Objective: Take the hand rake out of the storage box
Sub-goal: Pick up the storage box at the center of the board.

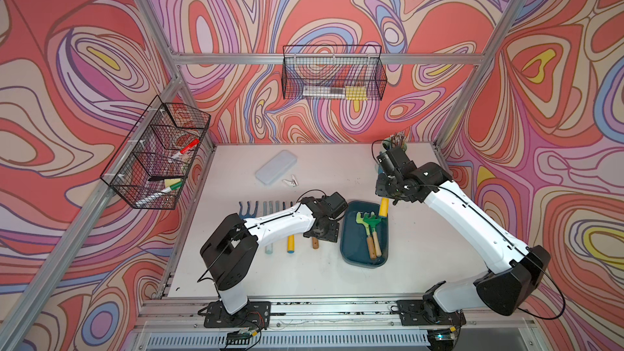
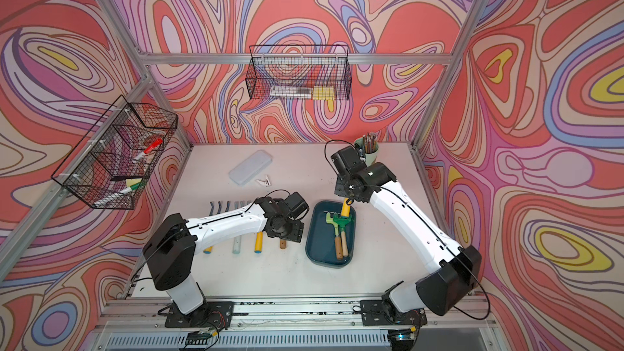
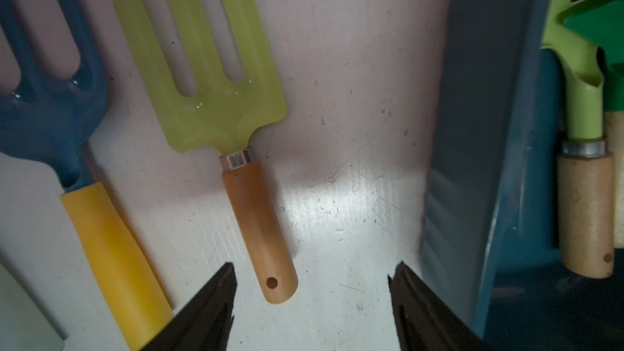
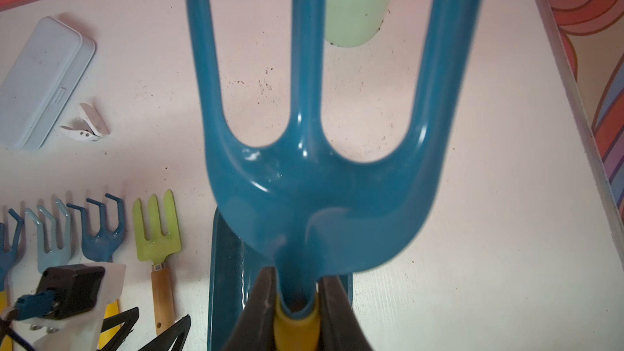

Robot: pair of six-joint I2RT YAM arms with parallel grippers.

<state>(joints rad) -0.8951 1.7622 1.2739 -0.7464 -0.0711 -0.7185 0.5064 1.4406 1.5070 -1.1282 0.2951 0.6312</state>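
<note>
Over the far end of the storage box (image 1: 351, 248), the right hand (image 4: 295, 285) grips the hand rake (image 4: 314, 197) by its yellow handle, tines pointing away from the robot; the left hand (image 3: 316, 265) is open beside the box.

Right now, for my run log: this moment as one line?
right gripper: shut on blue hand rake, handle over storage box far rim | left gripper: open, empty, above table | box: two green tools inside
</note>
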